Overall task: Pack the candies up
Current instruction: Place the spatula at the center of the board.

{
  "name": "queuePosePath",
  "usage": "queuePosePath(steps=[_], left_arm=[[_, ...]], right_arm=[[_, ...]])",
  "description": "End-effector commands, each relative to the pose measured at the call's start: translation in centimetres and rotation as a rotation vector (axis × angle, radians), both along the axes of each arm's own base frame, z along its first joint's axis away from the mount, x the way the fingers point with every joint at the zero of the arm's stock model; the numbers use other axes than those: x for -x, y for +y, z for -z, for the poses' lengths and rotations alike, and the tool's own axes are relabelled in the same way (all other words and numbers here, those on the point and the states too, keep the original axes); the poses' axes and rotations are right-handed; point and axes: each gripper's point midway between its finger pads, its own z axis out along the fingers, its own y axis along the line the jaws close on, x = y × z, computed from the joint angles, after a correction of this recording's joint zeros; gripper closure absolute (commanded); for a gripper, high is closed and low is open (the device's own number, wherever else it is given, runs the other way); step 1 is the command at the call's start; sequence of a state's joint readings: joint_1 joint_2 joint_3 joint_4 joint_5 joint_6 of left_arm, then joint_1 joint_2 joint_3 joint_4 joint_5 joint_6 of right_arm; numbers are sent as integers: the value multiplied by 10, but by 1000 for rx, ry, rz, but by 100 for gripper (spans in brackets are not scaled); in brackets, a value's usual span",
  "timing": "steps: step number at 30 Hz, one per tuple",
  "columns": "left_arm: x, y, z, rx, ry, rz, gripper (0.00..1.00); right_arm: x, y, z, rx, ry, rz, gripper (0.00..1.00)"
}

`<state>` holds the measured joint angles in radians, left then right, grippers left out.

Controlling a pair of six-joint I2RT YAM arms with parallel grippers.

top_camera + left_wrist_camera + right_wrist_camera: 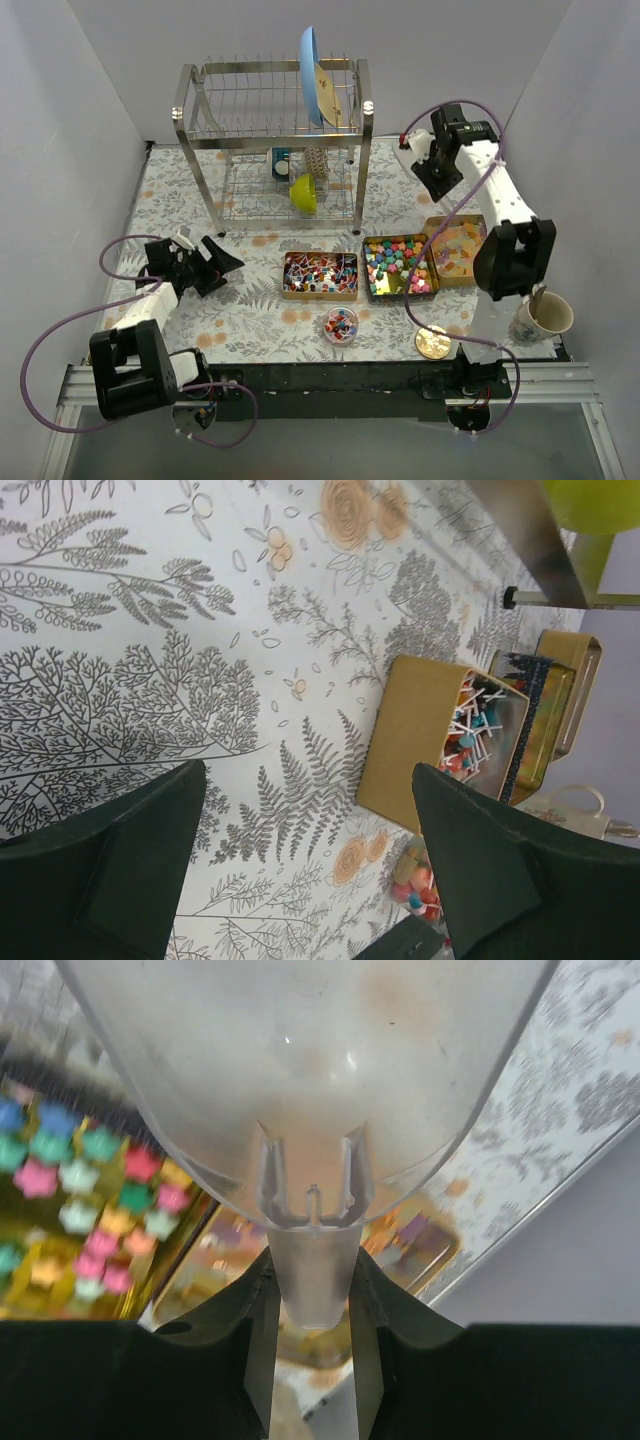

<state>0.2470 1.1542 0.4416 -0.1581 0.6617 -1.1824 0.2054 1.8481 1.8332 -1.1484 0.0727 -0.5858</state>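
Note:
Three gold tins stand mid-table: lollipops, bright star-shaped candies (398, 266) and orange-yellow wrapped candies (455, 250). A small clear jar (341, 325) in front of them holds a few candies. My right gripper (425, 160) is raised above the far right and is shut on the handle of a translucent plastic scoop (310, 1080); the right wrist view (312, 1330) shows the bright stars (70, 1180) and the orange-yellow tin (400, 1250) below, blurred. My left gripper (215, 262) is open and empty, low at the left. Its view (310, 860) shows the lollipop tin (470, 730) and the jar (420, 890).
A round gold lid (433, 343) lies at the front right. A mug (540, 315) with a spoon stands by the right arm's base. A metal dish rack (275, 140) with a blue plate and a green bowl stands at the back.

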Motion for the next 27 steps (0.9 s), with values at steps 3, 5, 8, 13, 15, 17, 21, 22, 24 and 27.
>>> queuePosePath(steps=[3,5,8,13,15,17,21,22,24,27], left_arm=[[-6,4,9,-16,56,43,14],[-8,4,15,-21,72,63,14],[-15,9,15,-49,74,80,12],[-22,14,15,-76,93,97,12],[-25,16,17,-85,100,92,11],[-27,18,17,-90,99,90,11],[-35,23,13,-117,84,89,11],[-36,24,13,-119,85,89,11],[-38,25,14,-127,83,93,10],[-43,27,12,-136,78,92,9]], right_arm=[[-79,34,6,-167,-74,60,99],[-98,43,20,-199,-76,69,99],[-119,51,37,-230,-81,110,99],[-135,54,62,-240,-74,184,99],[-133,51,78,-216,-44,201,99],[-128,50,90,-205,-15,209,99],[-120,45,109,-173,34,223,99],[-119,44,115,-167,46,225,99],[-116,43,119,-161,65,224,99],[-110,44,122,-163,87,222,93]])
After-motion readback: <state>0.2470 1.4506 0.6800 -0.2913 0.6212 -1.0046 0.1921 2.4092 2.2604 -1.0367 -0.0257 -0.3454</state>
